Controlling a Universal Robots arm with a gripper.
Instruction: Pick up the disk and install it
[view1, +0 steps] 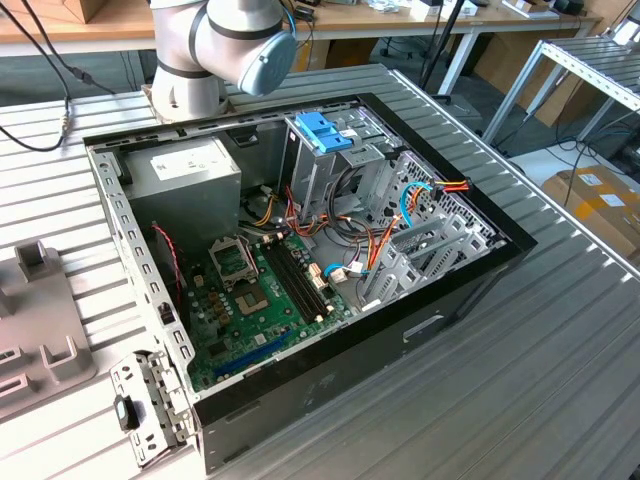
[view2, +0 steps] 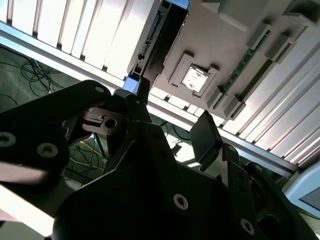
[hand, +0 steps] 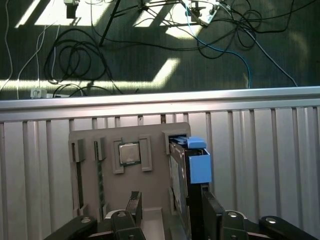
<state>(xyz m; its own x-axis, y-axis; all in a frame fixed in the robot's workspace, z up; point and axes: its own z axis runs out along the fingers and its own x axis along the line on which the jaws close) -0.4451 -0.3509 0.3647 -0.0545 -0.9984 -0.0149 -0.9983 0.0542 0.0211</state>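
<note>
The claw (hand: 172, 200) is spread, one finger (hand: 134, 207) on each side of the disk (hand: 186, 165), which stands on edge in a slot of a grey holder (hand: 155, 135). The disk sits close against one finger and well apart from the other. Its blue tab end points away from the claw. Just beside the disk, a square chip (hand: 129, 152) rests in its own pocket of the holder. The holder lies on the ribbed metal counter (hand: 260, 150), and beyond the counter's edge cables (hand: 75, 60) trail over the floor. In the exterior view an open computer case (view1: 300, 250) lies on the counter.
</note>
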